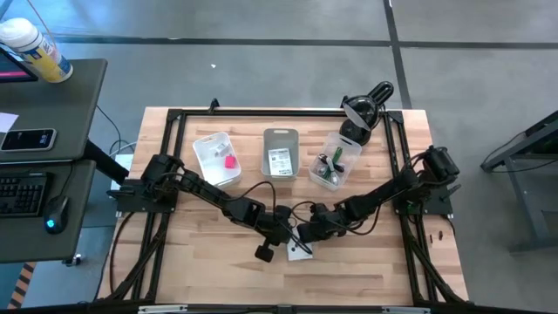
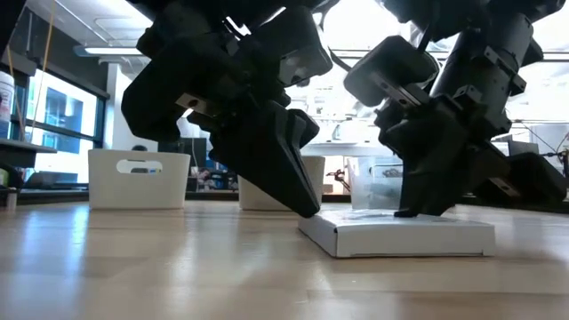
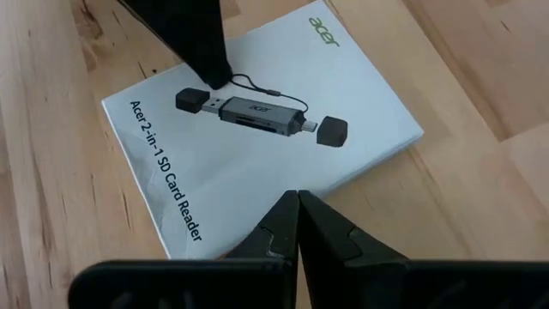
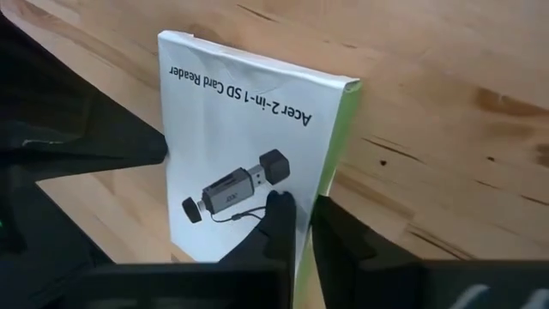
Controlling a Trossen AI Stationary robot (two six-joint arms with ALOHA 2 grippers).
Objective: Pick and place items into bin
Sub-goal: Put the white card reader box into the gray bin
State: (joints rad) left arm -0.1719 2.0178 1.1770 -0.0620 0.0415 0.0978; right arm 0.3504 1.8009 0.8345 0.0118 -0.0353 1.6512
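Observation:
A flat white box printed "Acer 2-in-1 SD Card Reader" lies face up on the wooden table near its near edge; it also shows in the low view. My left gripper is shut, its tips at one edge of the box. My right gripper comes from the other side and is closed astride the box's green-sided edge. Both meet over the box in the high view, left gripper and right gripper. My left gripper pushes with its shut fingertips against the box's side edge, slanting down from the table's left. The box lies flat on the table. My right gripper has one finger on the box's printed top face. The other finger is beside the green side wall. It slants down from the table's right. The box lies flat.
Three bins stand at the far side: a white one with a pink block, a grey one with a printed card, a clear one with a green pen and a black tool. A black frame runs round the table.

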